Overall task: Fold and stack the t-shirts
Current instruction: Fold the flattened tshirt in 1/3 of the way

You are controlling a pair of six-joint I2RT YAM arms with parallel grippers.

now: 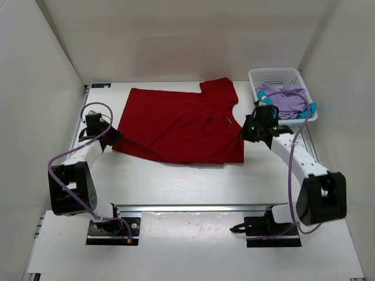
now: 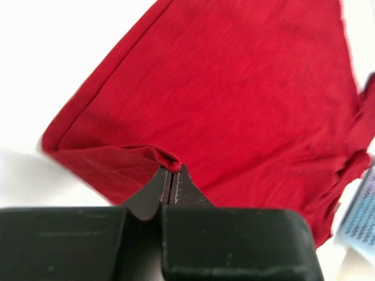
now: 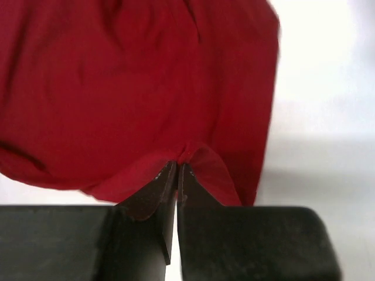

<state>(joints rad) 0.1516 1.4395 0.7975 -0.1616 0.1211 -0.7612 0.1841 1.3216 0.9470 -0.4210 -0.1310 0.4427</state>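
A dark red t-shirt [image 1: 181,124] lies spread across the middle of the white table. My left gripper [image 1: 113,138] is shut on its left edge, and the wrist view shows a pinch of red hem [image 2: 167,163] between the closed jaws of that gripper [image 2: 170,171]. At the shirt's right edge my right gripper [image 1: 243,133] is shut on the cloth [image 3: 193,153], with a small fold raised at the tips of the gripper [image 3: 178,167]. A lavender t-shirt [image 1: 285,99] and a bit of teal t-shirt [image 1: 310,109] lie bunched in the basket.
A white plastic mesh basket [image 1: 270,75] stands at the back right of the table, close behind my right arm. White walls [image 1: 35,88] enclose the table on three sides. A metal rail [image 1: 193,207] runs along the near edge by the arm bases.
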